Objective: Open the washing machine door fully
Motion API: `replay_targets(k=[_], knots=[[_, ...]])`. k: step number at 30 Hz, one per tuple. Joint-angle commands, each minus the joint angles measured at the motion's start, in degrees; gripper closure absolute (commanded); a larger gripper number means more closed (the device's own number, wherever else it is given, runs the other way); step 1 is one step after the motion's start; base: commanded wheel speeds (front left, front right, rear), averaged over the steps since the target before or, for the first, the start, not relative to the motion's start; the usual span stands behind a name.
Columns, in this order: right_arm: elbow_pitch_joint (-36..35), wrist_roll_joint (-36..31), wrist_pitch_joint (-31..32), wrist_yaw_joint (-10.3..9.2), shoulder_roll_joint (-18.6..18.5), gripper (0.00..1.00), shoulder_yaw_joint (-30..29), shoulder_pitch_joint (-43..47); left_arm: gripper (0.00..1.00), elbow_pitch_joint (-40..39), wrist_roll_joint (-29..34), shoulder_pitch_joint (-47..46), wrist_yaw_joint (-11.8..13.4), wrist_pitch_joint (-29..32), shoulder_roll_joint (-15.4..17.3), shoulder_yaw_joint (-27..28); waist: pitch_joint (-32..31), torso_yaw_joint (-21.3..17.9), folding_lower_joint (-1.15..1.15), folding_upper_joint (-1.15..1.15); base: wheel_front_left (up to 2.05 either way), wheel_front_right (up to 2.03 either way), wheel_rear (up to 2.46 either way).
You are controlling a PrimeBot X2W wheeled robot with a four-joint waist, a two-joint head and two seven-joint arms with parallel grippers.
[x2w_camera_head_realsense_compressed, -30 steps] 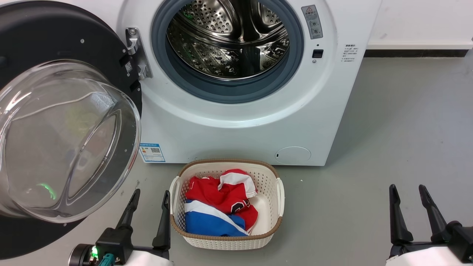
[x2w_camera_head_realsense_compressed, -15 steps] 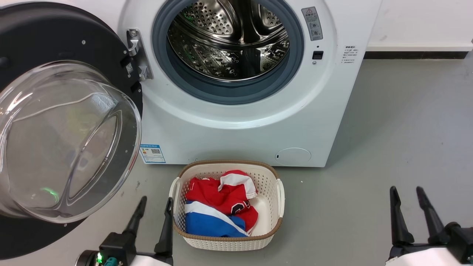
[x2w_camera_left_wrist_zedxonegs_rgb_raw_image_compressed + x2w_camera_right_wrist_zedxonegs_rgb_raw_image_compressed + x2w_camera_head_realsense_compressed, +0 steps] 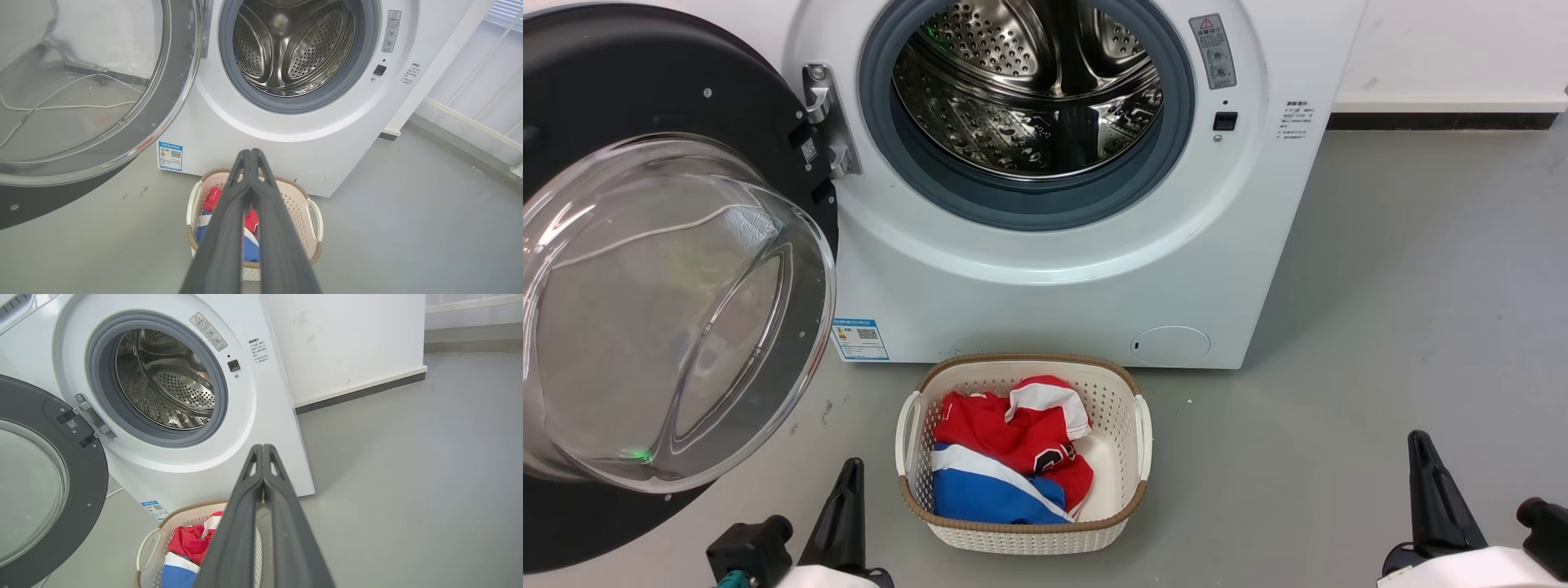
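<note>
The washing machine door (image 3: 727,90) stands swung wide to the left, its black ring around a bulging clear glass bowl (image 3: 662,310), hinged beside the steel drum (image 3: 1029,82) of the white washing machine (image 3: 1054,286). My left gripper (image 3: 852,469) sits low in the head view, just right of the door's lower edge and apart from it, fingers pressed together (image 3: 250,153). Far right, my right gripper (image 3: 1419,441) is also shut with nothing in it (image 3: 262,448). The door also shows in the wrist views (image 3: 171,102) (image 3: 90,469).
A white laundry basket (image 3: 1021,531) holding red, white and blue cloth stands on the grey floor before the machine, between my two grippers. A wall with a dark skirting (image 3: 1437,118) runs right of the machine. Cables (image 3: 73,87) lie on the floor behind the door glass.
Both grippers have closed their fingers and dropped toward the bottom edge of the head view. The door has not moved.
</note>
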Motion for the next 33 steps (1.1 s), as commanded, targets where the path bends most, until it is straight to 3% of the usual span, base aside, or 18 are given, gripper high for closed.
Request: replay_targets(k=[1,33], knots=[[-0.54,2.76,0.53,0.00,-0.03,1.00,-0.09,-1.71,1.00,-0.64,-2.80,-1.79,-0.25,0.58,0.08,0.47,0.01,-0.02,0.00,0.00,0.00,0.00,0.00],[2.07,30.84,7.73,-0.01,-0.02,1.00,-0.34,-5.79,1.00,1.31,-31.64,-5.71,-1.15,7.71,0.18,3.75,0.11,-0.29,0.00,0.00,0.00,0.00,0.00]])
